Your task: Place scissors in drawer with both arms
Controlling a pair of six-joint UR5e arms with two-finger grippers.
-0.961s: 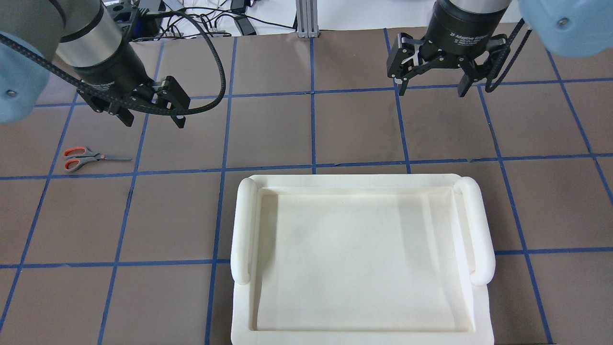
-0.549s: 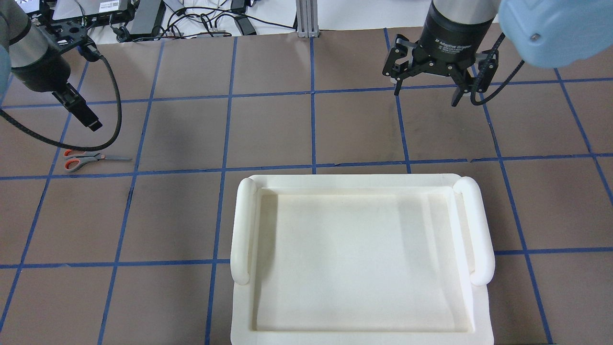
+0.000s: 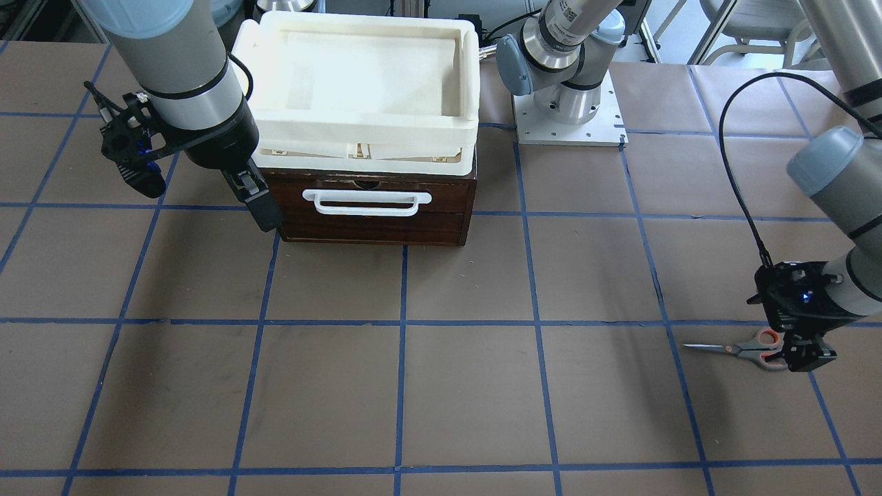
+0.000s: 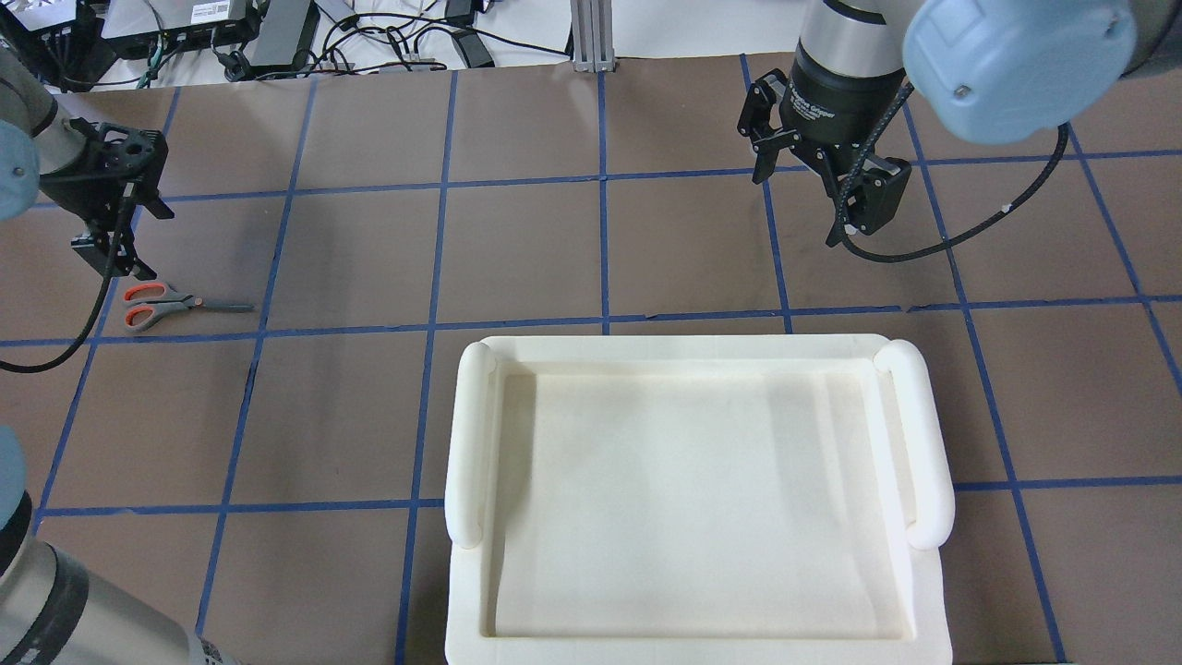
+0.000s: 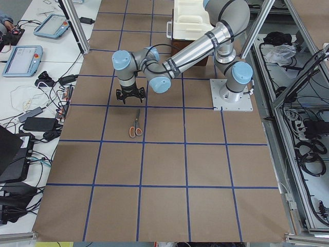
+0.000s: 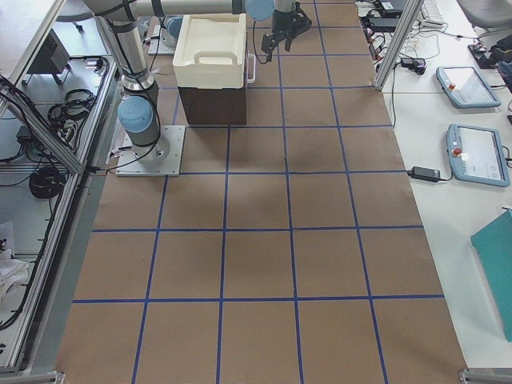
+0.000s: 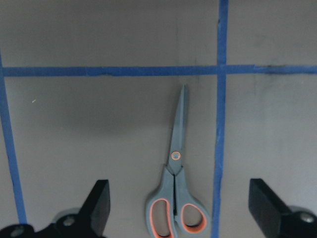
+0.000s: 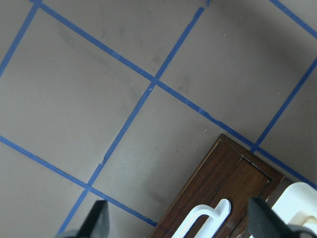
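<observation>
Scissors (image 4: 175, 302) lie flat; tips point toward the robot's right.

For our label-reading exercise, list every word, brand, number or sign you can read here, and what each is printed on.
"Adaptive Gripper": white print on the black body of the right hand, overhead view; the finer print around it is too small to read.
Sticker on an arm link, front-facing view: blurred, unreadable.
Labels on the boxes behind the table, overhead view: too small to read.

Scissors (image 7: 175, 171) lie flat (blades shut) between spread fingers (image 7: 99, 207) of the left gripper (image 7: 179, 199); blue tape (image 7: 220, 148) alongside.
</observation>
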